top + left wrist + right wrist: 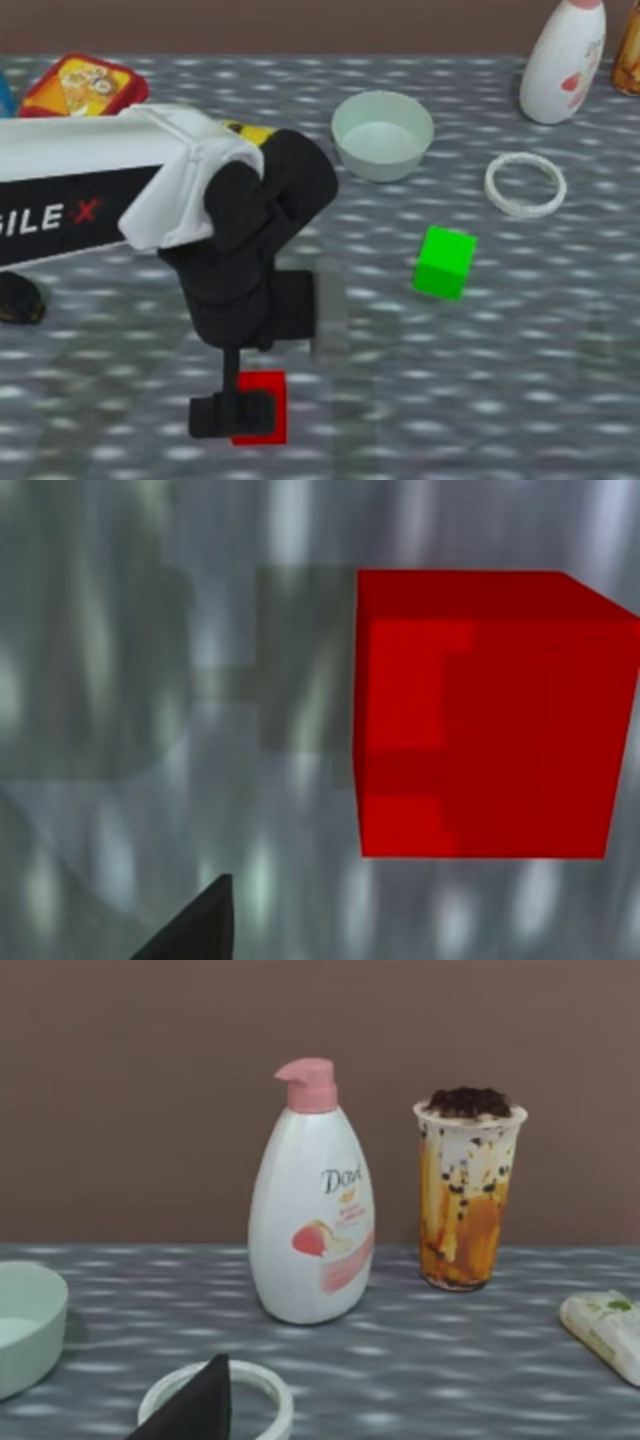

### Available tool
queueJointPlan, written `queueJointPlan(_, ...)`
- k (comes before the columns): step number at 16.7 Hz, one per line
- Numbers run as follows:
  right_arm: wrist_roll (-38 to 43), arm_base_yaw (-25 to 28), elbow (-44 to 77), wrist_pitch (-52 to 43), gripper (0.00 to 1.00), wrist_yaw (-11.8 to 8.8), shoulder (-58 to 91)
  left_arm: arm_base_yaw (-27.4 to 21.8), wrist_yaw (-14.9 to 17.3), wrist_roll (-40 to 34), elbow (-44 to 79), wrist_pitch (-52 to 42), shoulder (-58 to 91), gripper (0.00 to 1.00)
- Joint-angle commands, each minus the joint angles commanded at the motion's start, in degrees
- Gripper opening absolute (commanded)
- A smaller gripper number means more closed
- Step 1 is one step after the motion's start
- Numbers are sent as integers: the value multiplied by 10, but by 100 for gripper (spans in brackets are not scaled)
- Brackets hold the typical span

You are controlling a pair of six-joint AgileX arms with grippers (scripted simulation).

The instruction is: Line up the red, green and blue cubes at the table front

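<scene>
The red cube rests on the grey flecked table near its front edge, left of the middle. My left gripper hangs right over it, open, overlapping the cube's left part in the top view. In the left wrist view the red cube sits on the table apart from the one dark finger that shows. The green cube lies alone right of the middle. The blue cube is not visible in any view. My right arm is outside the top view; its wrist view shows one finger, open.
A pale bowl and a white ring lie behind the green cube. A lotion bottle and a drink cup stand at the back right. A red and yellow box is at the back left.
</scene>
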Motion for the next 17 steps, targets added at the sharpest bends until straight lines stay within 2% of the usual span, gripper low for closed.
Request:
queueJointPlan(4,-24,15,59,-36,100,1,59,25,-4,-18,-40,28,-45,100)
queueJointPlan(7,-65,41,162,-99,100,1,167,70,-8,-53,-105,74,-129,100)
queueJointPlan(17,-259,164,652,-419,100,-2,790,283,-16,-270,-455,313,-625,100)
